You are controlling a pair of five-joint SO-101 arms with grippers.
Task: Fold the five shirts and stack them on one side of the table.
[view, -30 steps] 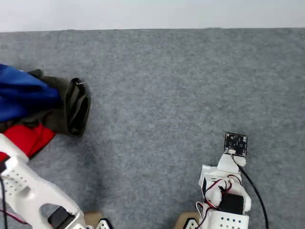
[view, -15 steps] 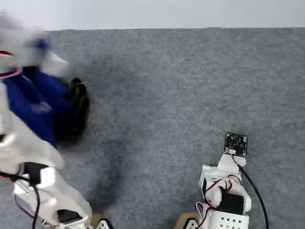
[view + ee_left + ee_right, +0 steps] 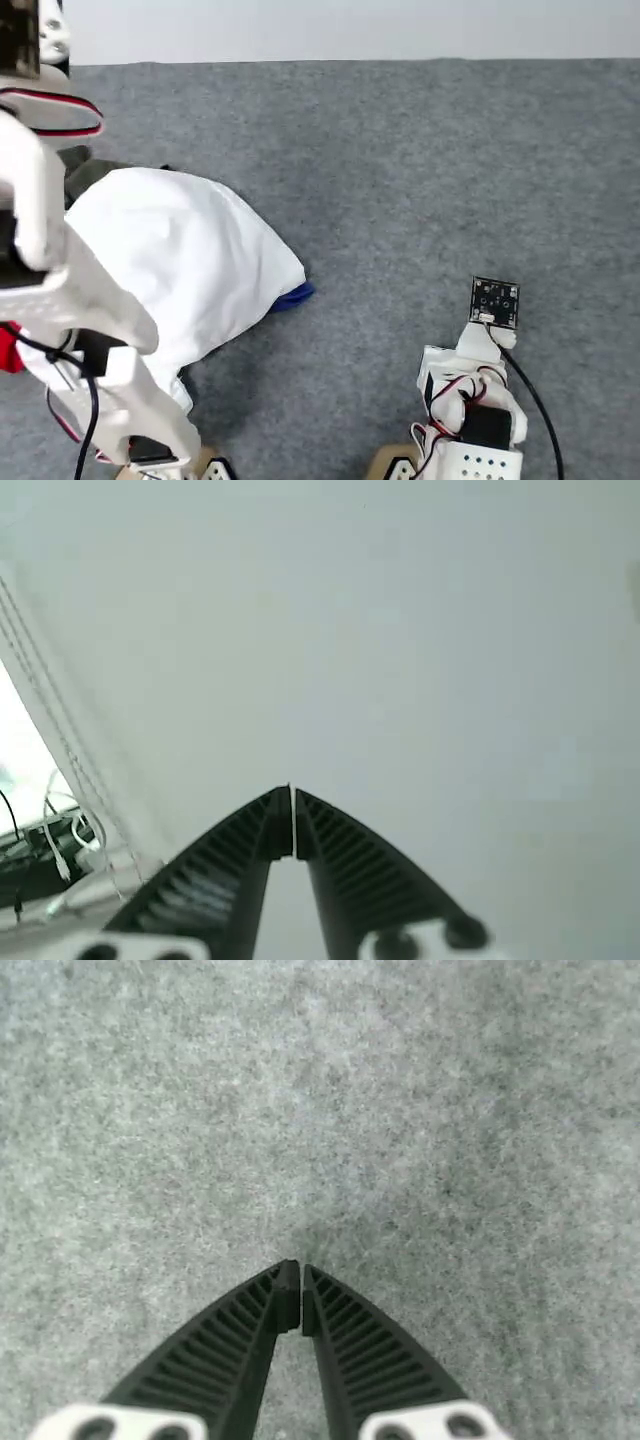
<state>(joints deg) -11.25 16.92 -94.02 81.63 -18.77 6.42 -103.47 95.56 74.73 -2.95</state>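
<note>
the left gripper point(image 3: 292, 825) is sitting with its jaws pressed together, only a thin pale sliver showing between the tips. whether that is a pinch of cloth i cannot tell. it is pointing up and away from the table. below it the white shirt point(image 3: 180, 250) is billowing over the heap. a dark olive shirt point(image 3: 85, 168) is poking out on the side nearest this gripper, a blue shirt point(image 3: 295, 296) is peeking out at the far edge, and a red shirt point(image 3: 8, 352) is showing beside the left arm point(image 3: 60, 290).

the right gripper point(image 3: 292, 1295) is also pressed together, pinching nothing, and is facing bare grey mat point(image 3: 450, 160) just ahead of it, well apart from the shirts.

this is looking like the opening step — getting one shirt out of the heap, with nothing folded yet. the next move is calling for the left gripper to open and come back down to the right side of the heap, the right one staying still.
</note>
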